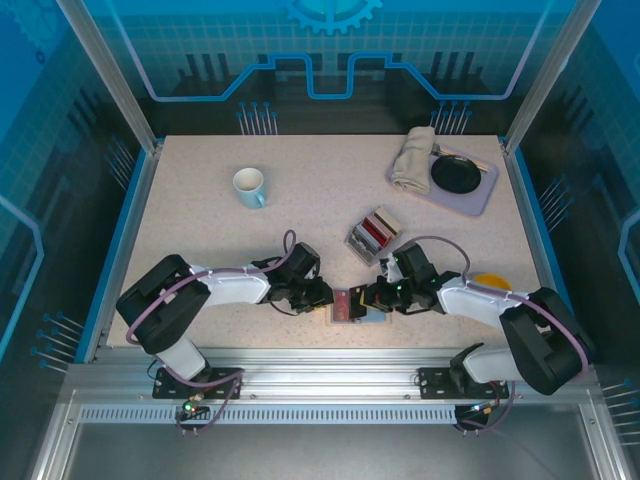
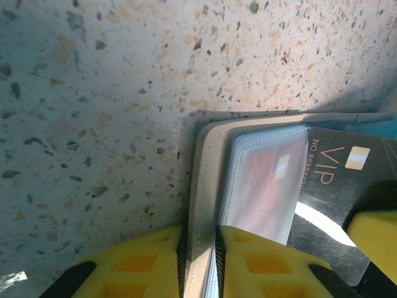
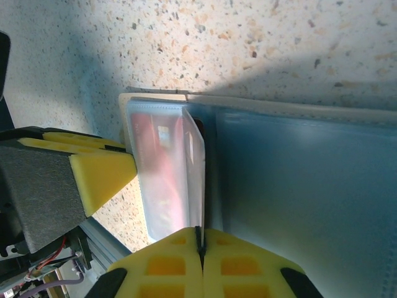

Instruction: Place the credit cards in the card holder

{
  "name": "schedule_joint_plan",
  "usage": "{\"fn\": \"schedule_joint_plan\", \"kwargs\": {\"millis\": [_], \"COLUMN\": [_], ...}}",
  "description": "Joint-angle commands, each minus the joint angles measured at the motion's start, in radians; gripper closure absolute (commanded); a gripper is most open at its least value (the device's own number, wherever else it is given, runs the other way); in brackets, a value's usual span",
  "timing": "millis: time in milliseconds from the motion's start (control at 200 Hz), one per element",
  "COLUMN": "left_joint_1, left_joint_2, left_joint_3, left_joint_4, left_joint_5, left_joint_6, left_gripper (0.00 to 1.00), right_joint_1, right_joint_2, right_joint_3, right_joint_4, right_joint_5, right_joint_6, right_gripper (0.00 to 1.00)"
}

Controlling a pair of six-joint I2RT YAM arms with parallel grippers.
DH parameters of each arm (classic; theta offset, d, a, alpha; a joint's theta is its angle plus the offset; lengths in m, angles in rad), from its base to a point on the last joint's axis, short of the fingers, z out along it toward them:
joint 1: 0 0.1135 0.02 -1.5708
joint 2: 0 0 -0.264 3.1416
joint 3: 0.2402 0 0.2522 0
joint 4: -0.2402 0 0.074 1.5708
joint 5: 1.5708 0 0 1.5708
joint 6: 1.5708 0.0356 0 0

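We are seeing the left pincer (image 1: 328, 298) and the right pincer (image 1: 368, 298) crowding the card holder (image 1: 350, 308) from either side at the counter's (image 1: 200, 230) near edge. The left is clamping its cover and the right is pinching a dark card (image 2: 347, 186), leaving barely any gap between them. Just beyond, a stack of cards (image 1: 373, 234) is narrowing the approach from the far side. A mug (image 1: 248, 186) is standing on the far left stretch, with wide room around it. A tray (image 1: 478, 195) is taking up the far right corner.
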Motion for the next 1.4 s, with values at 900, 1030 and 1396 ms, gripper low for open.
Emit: {"fn": "schedule_joint_plan", "kwargs": {"millis": [900,1030,1396], "left_joint_1": [-0.013,-0.012,-0.013], "left_joint_2": [0.018,0.021,0.013], "left_joint_3": [0.01,0.012,0.01], "left_joint_4": [-0.006,-0.001,-0.005], "left_joint_5": [-0.006,-0.001,-0.002], "left_joint_6": [-0.026,-0.026,-0.025], "left_gripper": [0.8,0.8,0.8], "right_joint_1": [-0.016,-0.006,0.046], "right_joint_2": [0.016,0.048,0.121], "right_joint_3": [-0.018,-0.015,0.032], "right_joint_4": [-0.097,-0.045,0.013], "right_joint_5": [-0.058,-0.089,-0.07], "right_joint_6": [-0.046,-0.028,0.013], "right_gripper": [0.94,0.94,0.92]}}
